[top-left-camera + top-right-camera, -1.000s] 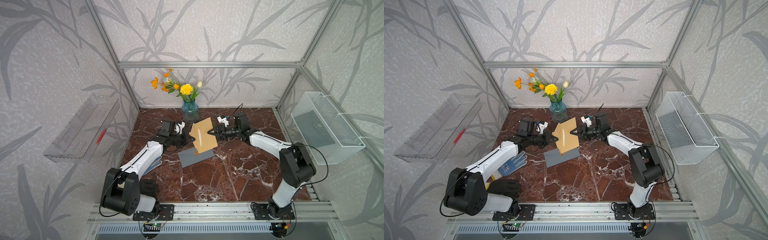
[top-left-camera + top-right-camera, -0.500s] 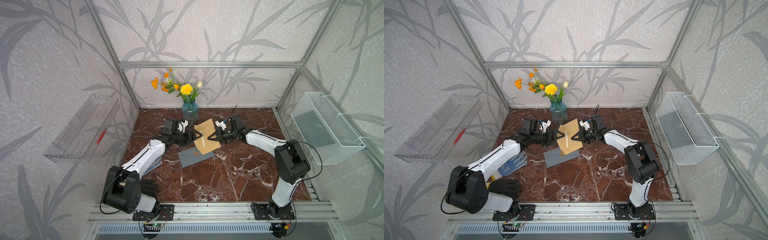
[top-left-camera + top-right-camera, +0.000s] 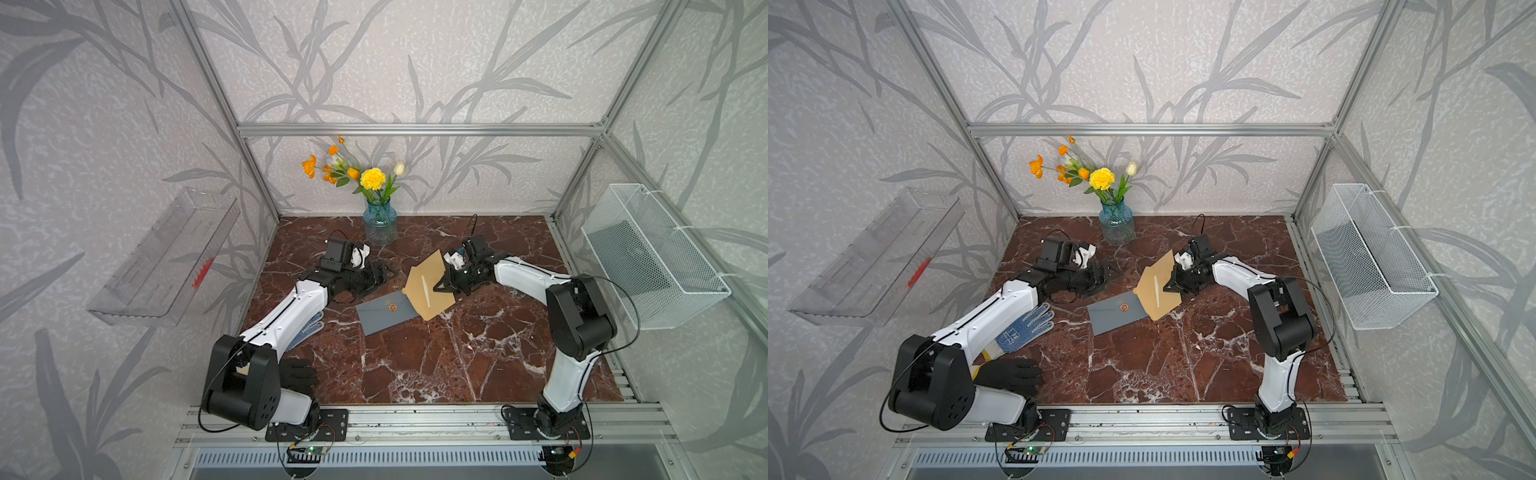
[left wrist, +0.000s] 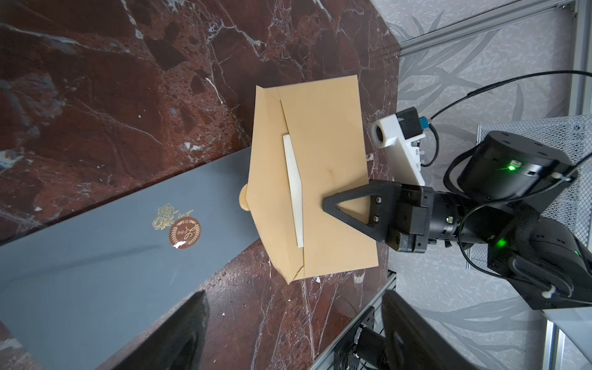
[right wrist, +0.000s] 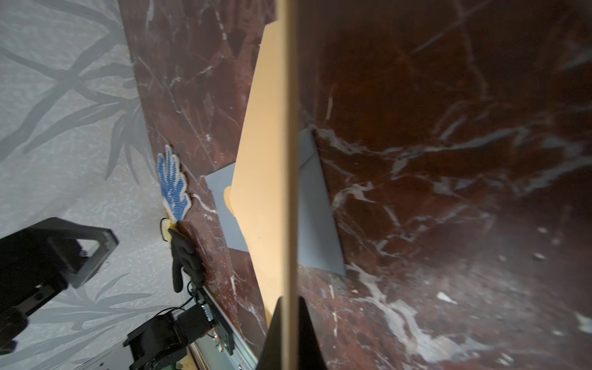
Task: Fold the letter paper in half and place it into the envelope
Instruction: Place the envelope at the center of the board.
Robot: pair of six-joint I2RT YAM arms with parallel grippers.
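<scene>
Tan envelope (image 3: 415, 289) is up off the tabletop (image 3: 415, 365) & tilted. Its flap (image 4: 266, 179) is open and hangs over one end of a grey-blue piece (image 3: 382, 316) lying flat nr the middle. That piece carries a round seal (image 4: 184, 233). It's prob. a 2nd envelope, closed. A white strip (image 4: 295, 192) runs along the envelope's mouth; glue strip or paper edge, unclear. Can't tell if the envelope's low corner touches anything.

Right hand (image 3: 436, 286) is pressed together on the envelope's body, pinching it from the side opposite the flap. Left hand (image 3: 384, 272) is spread w/ nothing btw its fingers, near the envelope but apart from it.

Step in hand, as I read it: lower the tan envelope to the table and let it go. To do it well:
- Keep the pinch firm on the body until it's down.
- Leave the grey-blue envelope lying where it is.
- Thin paper, so slow moves, no crumpling.
</scene>
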